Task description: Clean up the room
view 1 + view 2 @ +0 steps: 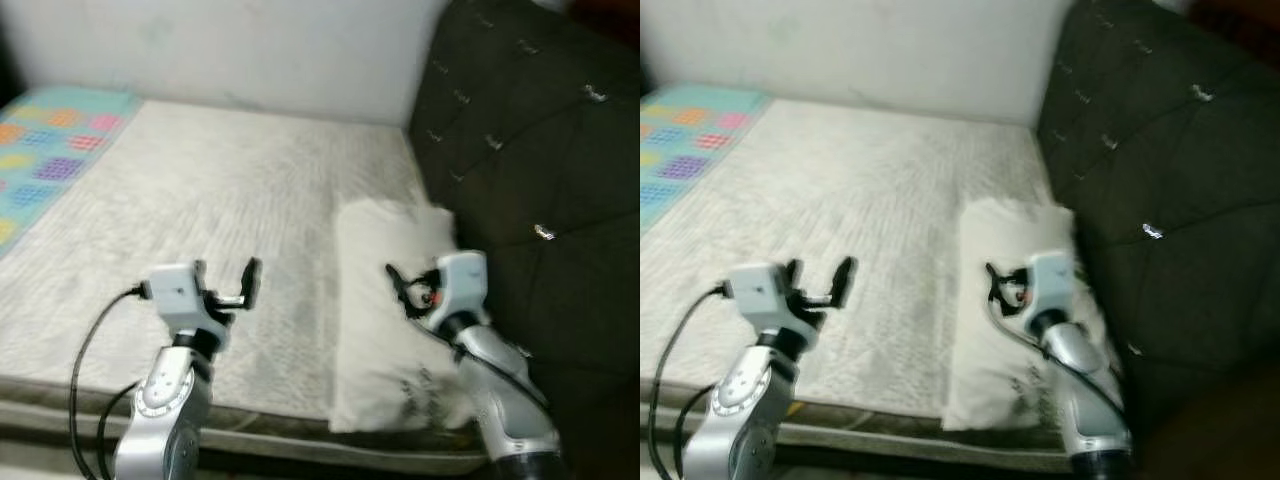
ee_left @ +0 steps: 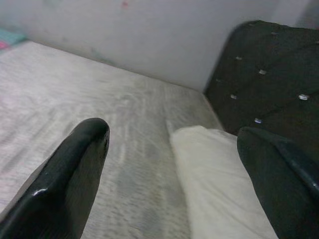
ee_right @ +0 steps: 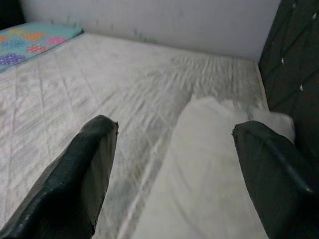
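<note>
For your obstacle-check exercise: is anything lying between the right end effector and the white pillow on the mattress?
Nothing visible does. The right end effector hovers open directly above the white pillow, which lies on the mattress beside the dark headboard. The left end effector is open over bare mattress, off to the side.

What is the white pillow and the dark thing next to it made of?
The pillow looks like soft white cloth: it sags and wrinkles. The headboard seems padded dark fabric or leatherette, dimpled with small shiny buttons; the blur leaves that open. Both rest by the quilted mattress.
</note>
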